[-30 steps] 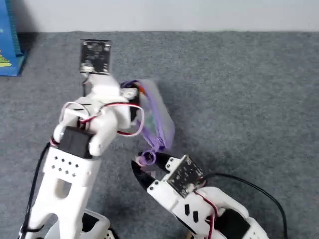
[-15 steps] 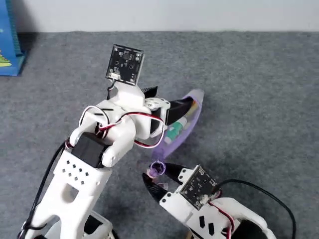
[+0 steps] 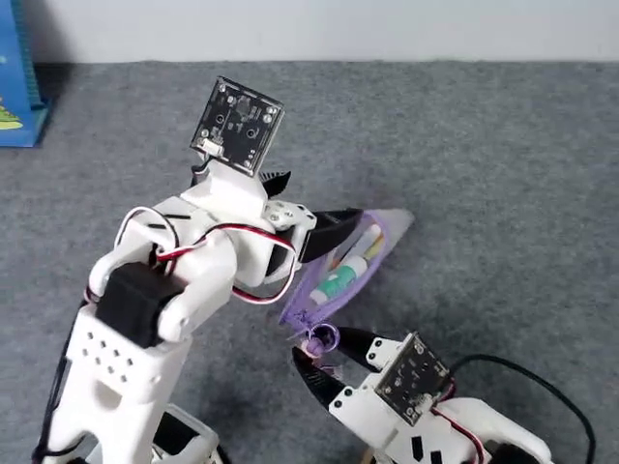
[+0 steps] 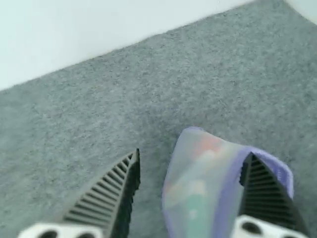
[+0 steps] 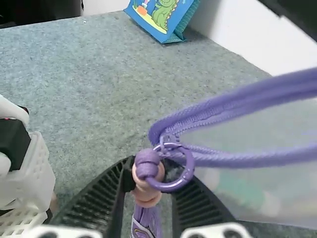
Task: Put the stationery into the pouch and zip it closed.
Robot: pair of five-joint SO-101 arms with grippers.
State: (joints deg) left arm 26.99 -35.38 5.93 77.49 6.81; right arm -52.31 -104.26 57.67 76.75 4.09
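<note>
A clear pouch with purple trim is held up above the grey mat, with stationery such as a green-and-white item visible through it. My left gripper is open over the pouch's far end. In the left wrist view the pouch sits between the fingers of the left gripper, close against one finger. My right gripper is at the pouch's near corner, shut on the zipper pull. In the right wrist view the purple ring and the pull's strap are pinched in the right gripper, and the zipper edge of the pouch runs off from there.
A blue box stands at the far left by the white wall; it is also in the right wrist view as a blue box with a dinosaur picture. Bare grey mat stretches to the right of the pouch.
The pouch has swung from hanging beside the left arm to slanting toward the right. The left gripper followed it rightward. The right gripper drew back toward the near edge with the zipper pull.
</note>
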